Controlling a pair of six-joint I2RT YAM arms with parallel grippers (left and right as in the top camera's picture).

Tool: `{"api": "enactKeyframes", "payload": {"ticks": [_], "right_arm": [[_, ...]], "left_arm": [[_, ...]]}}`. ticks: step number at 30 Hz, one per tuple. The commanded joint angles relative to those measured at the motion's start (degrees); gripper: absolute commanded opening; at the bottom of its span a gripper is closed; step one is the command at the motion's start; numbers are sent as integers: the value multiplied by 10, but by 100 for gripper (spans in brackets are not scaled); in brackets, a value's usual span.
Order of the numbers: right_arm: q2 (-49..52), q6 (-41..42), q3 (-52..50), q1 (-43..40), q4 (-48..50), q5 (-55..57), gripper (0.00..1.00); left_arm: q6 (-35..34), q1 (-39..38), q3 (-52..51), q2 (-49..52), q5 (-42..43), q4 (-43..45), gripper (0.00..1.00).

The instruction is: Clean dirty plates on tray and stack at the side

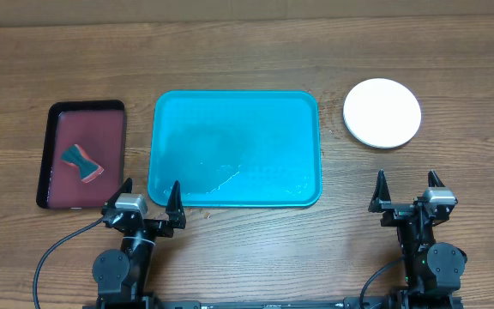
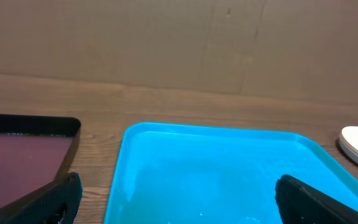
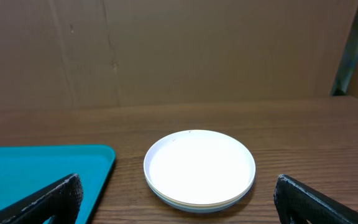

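The teal-blue tray (image 1: 235,148) lies in the middle of the table with nothing on it but a wet sheen; it also fills the lower left wrist view (image 2: 229,174). To its right the plates (image 1: 382,112) sit in one stack, a clean white one on top, with yellow-green and light blue rims showing beneath in the right wrist view (image 3: 199,167). My left gripper (image 1: 151,194) rests open at the tray's near left corner, holding nothing. The right gripper (image 1: 408,187) stands open near the table's front edge, short of the stack.
A dark red, black-rimmed tray (image 1: 84,153) lies left of the teal one and holds a teal and red sponge (image 1: 81,162). A few small crumbs lie on the wood by the teal tray's front edge.
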Motion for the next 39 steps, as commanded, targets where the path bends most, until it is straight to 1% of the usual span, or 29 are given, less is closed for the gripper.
{"api": "enactKeyframes", "payload": {"ticks": [1, 9, 13, 16, 21, 23, 39], "right_arm": [[-6, -2, -6, -2, 3, 4, 100], [-6, -2, -6, -2, 3, 4, 100], [-6, -2, -6, -2, 3, 3, 100], [-6, -2, -6, -2, 3, 3, 100], [-6, -2, -6, -2, 3, 4, 100], [-6, -2, -6, -2, 3, 3, 100], [-6, -2, -6, -2, 3, 3, 100]], "left_arm": [[10, 3, -2, -7, -16, -4, 99], [13, 3, -2, -7, -13, -5, 100], [68, 3, -2, -7, -10, -5, 100], [88, 3, -2, -7, -26, -7, 100], [87, 2, -2, -7, -67, -12, 100], [72, 2, -2, -7, -86, -14, 100], [73, 2, -2, -7, -91, -14, 100]]}}
